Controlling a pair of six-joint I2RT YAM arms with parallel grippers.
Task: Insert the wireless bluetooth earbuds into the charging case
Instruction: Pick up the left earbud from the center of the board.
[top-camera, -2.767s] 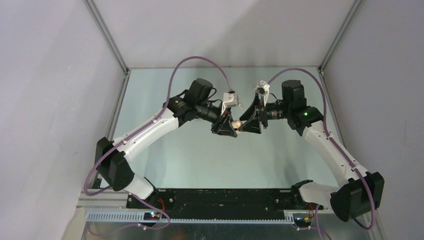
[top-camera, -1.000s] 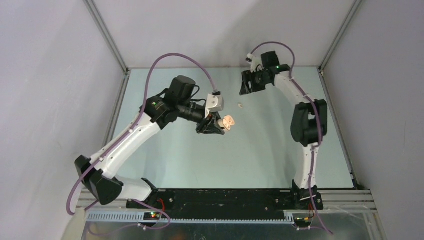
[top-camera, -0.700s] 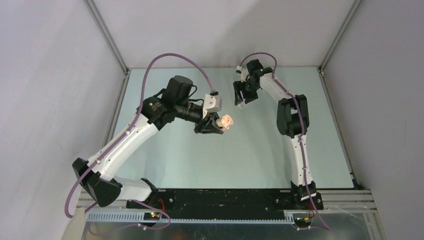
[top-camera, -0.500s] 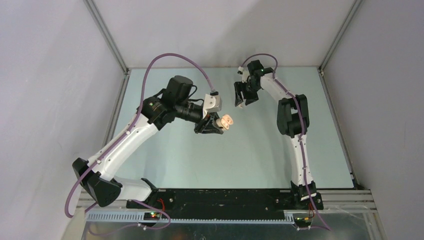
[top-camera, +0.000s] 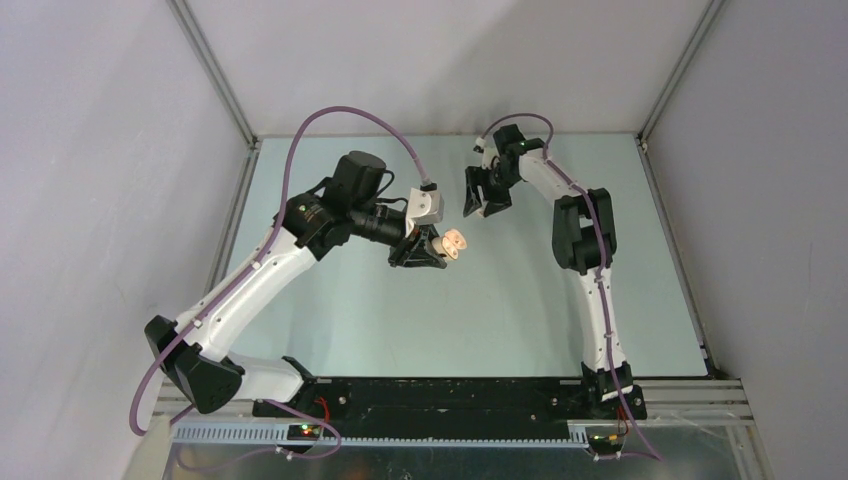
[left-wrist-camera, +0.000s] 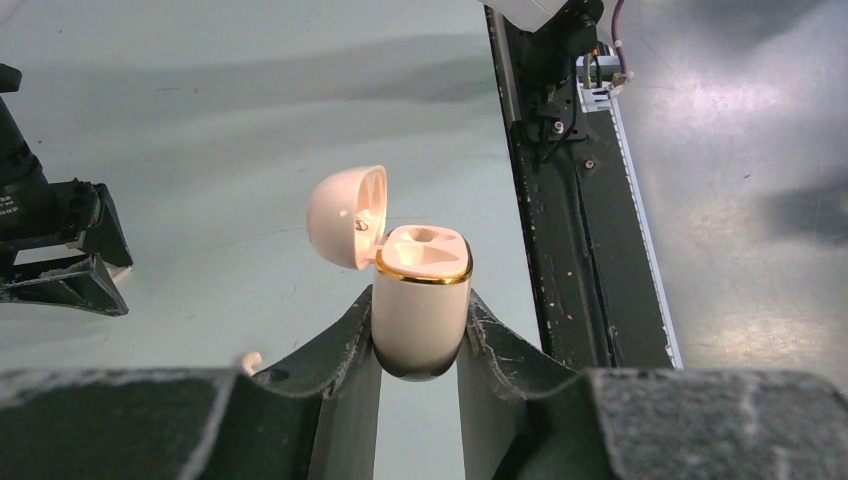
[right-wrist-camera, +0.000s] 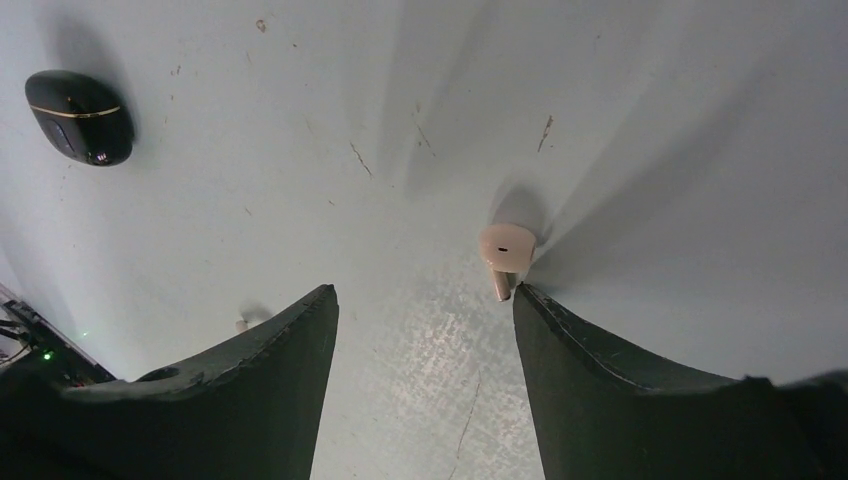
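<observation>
The left jaws grip the case (left-wrist-camera: 420, 300) by its base, lid open, above the counter (top-camera: 400, 320). The right jaws stand open over a beige earbud (right-wrist-camera: 506, 248) lying toward the counter's far edge.

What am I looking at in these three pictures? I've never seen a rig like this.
Two robot arms are bolted at the near edge of a table. One picture looks down from above. The other two come from a camera on each wrist, with that arm's dark fingers at the bottom. The left gripper is shut on a beige charging case, which has its lid flipped open. The right gripper hangs open over a small beige earbud that lies close beside one finger. A closed black case lies farther off.
</observation>
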